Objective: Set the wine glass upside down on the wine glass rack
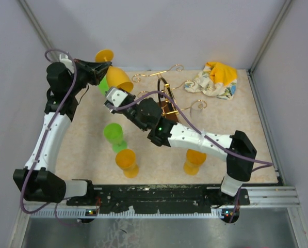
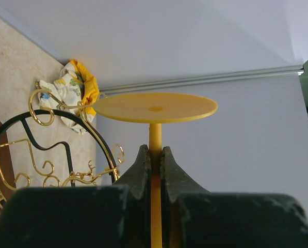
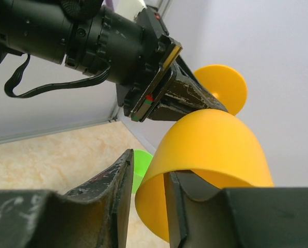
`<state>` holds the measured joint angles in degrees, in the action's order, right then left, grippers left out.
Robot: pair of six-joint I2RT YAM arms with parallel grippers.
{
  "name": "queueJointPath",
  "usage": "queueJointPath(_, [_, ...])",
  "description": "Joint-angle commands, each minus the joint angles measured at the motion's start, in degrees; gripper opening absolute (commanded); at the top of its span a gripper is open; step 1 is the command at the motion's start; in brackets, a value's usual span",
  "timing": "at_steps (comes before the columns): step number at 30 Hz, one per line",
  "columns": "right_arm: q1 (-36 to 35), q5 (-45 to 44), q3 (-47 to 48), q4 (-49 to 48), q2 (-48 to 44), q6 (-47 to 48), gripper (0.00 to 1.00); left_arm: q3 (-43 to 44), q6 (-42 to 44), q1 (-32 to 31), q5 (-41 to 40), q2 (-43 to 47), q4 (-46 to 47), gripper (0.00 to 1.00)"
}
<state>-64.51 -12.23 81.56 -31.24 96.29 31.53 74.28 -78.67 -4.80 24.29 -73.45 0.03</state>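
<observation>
The orange wine glass (image 1: 119, 78) is held in the air at the back left, bowl tilted down toward the right, foot (image 1: 104, 54) up by the wall. My left gripper (image 1: 103, 67) is shut on its stem (image 2: 155, 135), under the round foot (image 2: 155, 107). My right gripper (image 3: 146, 175) is open and straddles the bowl's rim (image 3: 215, 139): one finger inside the bowl, the other outside with a gap. The wine glass rack (image 1: 166, 95), gold wire on a dark brown base, stands just right of the glass and shows in the left wrist view (image 2: 50, 150).
A green glass (image 1: 114, 135) and two orange glasses (image 1: 127, 161) (image 1: 195, 160) stand upright near the front. Another green glass (image 1: 103, 85) sits under the held one. A yellow patterned cloth (image 1: 215, 80) lies at the back right. Walls close in on the left and back.
</observation>
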Motion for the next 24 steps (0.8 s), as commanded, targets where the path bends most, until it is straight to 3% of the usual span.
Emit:
queueJointPath(1, [-0.42,-2.81,1.93,-0.7,-3.4,0.99,0.33,3.64,7.31,-0.31,3.61,-2.83,6.14,0.0])
queueJointPath(5, [-0.41,-4.72,0.54,0.77,-6.28,1.69,0.46,4.61,13.91,-0.02,3.8,-4.16,11.26,0.0])
queueJointPath(10, [-0.43,-7.37,-1.96,3.98,-11.06,1.97,0.61,9.21,24.0,1.59,2.41,-5.03,9.43,0.0])
queueJointPath(17, [-0.43,-11.81,-8.48,7.9,-17.75,0.32,0.89,9.29,24.67,6.14,4.85,-6.46,17.5,0.0])
queueJointPath(20, [0.04,-15.08,-8.09,12.42,-20.15,-0.49,0.99,8.75,33.78,6.37,5.61,-6.72,18.18,0.0])
queueJointPath(24, [2.93,-16.59,-2.83,25.77,-21.85,-6.6,0.99,3.84,46.84,6.15,6.21,-5.44,19.27,0.0])
